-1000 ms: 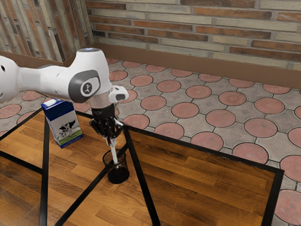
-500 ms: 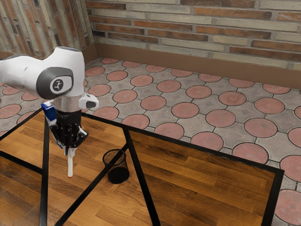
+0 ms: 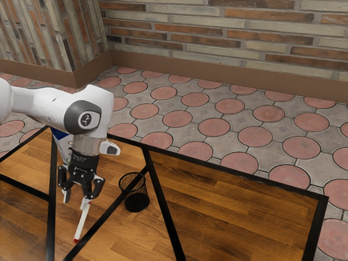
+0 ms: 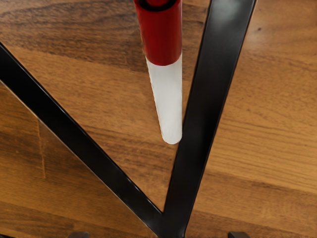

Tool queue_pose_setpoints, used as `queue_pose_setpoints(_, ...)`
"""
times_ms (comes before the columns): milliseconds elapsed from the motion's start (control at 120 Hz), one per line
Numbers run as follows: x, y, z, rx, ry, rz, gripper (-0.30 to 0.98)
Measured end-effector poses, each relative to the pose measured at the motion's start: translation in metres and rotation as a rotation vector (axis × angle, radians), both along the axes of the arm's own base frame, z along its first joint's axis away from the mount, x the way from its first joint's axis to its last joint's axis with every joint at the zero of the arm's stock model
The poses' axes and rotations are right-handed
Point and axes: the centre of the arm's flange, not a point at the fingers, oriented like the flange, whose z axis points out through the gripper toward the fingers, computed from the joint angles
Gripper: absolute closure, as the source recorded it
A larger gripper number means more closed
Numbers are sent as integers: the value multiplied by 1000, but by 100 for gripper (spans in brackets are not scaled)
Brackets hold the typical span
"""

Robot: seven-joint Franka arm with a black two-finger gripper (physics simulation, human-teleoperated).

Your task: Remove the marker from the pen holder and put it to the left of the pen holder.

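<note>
Marker (image 3: 81, 224) outside the pen holder (image 3: 137, 202), on its exterior-view left side and somewhat nearer the viewer; the two are apart. The holder stands upright on the tabletop (image 3: 228, 217). Fingers (image 3: 66, 196) spread wide, on that same side of the holder, with the marker's upper end in the exterior view close to one of them. The wrist view gives the marker's red end and white barrel slantwise, with no grip on it. The marker does not lie flat but leans, and is probably tipping over. Carton (image 3: 62, 142) beyond the holder toward the exterior view's upper left, partly behind the arm (image 3: 89, 113).

Step in hand, as judged: the placing, at the point of letting go. The next move probably calls for letting the marker settle, then lifting the fingers straight clear, without nudging it or swinging toward the holder. A rolling marker would be the main risk.
</note>
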Motion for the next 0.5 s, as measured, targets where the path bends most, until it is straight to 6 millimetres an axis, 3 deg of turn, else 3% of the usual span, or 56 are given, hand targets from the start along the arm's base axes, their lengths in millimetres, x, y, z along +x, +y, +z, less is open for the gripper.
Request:
queue_pose_setpoints(50, 4, -1, 6, -3, -18, 1, 27)
queue_pose_setpoints(142, 30, -2, 41, -19, -154, -19, 18)
queue_pose_setpoints(300, 45, -4, 63, -44, -273, -63, 10)
queue_pose_setpoints(333, 54, -5, 82, -49, -334, -80, 8)
queue_pose_setpoints(417, 83, -15, 159, -66, -531, -143, 6)
queue_pose_setpoints(500, 86, -40, 186, -89, -584, -226, 5)
